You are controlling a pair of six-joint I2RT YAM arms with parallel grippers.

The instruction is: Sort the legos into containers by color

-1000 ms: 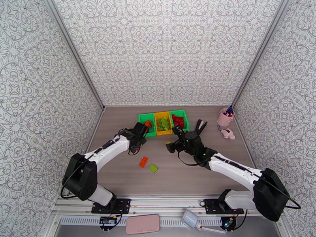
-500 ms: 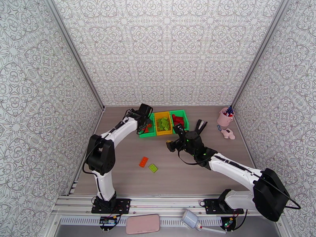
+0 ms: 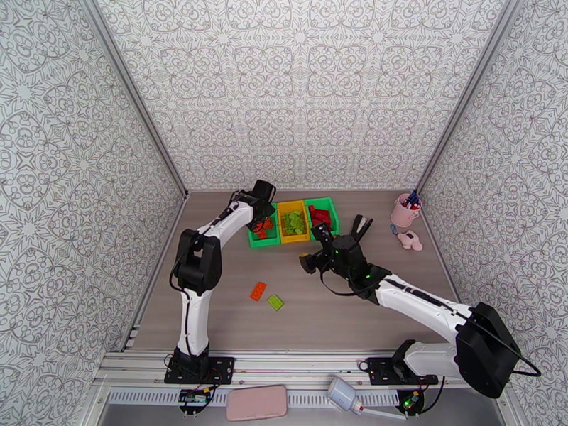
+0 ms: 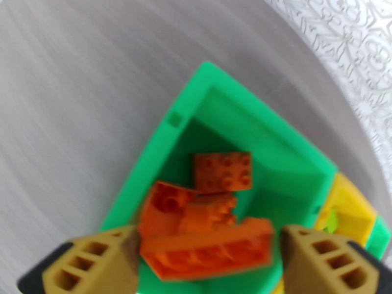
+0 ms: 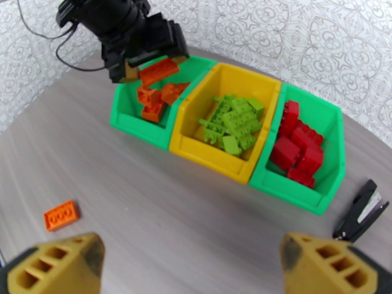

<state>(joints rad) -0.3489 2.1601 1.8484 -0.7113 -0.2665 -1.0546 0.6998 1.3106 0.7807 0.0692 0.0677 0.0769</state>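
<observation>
Lab robot cell: wood-grain bench (image 3: 334,317), patterned wall panels (image 3: 298,86) on three sides, metal mounting rail (image 3: 305,365).

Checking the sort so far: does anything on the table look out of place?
A small orange studded plastic brick and a lime green one lie loose on the grey table, apart from the three joined plastic bins. Inside the bins, colours look unmixed.

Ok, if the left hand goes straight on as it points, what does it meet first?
Likely the orange legos piled in the left green bin, beyond the brick between its fingers.
</observation>
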